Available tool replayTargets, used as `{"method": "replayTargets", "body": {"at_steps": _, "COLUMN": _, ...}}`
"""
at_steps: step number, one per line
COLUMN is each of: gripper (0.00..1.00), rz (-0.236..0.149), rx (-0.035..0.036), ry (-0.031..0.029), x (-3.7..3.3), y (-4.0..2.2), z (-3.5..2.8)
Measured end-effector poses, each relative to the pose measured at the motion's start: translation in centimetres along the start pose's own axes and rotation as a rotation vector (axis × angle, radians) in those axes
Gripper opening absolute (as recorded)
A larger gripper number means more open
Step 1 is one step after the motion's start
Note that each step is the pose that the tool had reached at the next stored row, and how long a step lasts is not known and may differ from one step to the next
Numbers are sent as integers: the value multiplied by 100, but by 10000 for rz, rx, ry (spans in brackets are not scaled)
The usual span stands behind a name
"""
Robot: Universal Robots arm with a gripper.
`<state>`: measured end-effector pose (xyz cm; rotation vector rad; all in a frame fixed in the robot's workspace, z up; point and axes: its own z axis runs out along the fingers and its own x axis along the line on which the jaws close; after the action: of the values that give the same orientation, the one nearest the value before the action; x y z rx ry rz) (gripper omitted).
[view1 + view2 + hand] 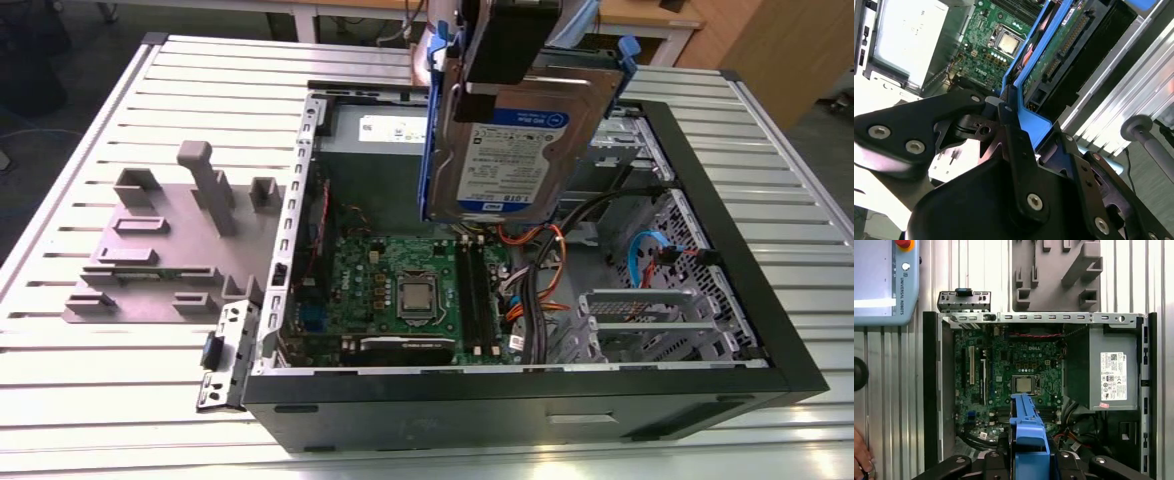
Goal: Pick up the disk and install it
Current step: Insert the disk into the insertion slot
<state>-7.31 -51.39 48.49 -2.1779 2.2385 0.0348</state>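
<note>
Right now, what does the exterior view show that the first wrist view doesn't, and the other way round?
Exterior view alone: the white-and-blue labelled face of the disk, hanging upright over the open computer case, clamped at its top by the end effector. First wrist view alone: a teach pendant beside the case, and a person's hand. Both: the motherboard inside the case, the grey holder block beside the case, and the disk's blue carrier.
</note>
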Motion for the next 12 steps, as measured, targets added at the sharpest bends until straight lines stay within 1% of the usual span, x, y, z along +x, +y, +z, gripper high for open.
{"method": "replayTargets", "body": {"at_steps": 7, "gripper": 37, "rz": -1, "rx": 0, "ry": 1, "x": 116, "y": -4, "z": 0}}
{"method": "replayTargets", "body": {"at_steps": 9, "gripper": 37, "rz": -1, "rx": -1, "ry": 2, "x": 136, "y": -10, "z": -1}}
{"method": "replayTargets", "body": {"at_steps": 12, "gripper": 37, "rz": -1, "rx": -13, "ry": 2, "x": 152, "y": -37, "z": 0}}
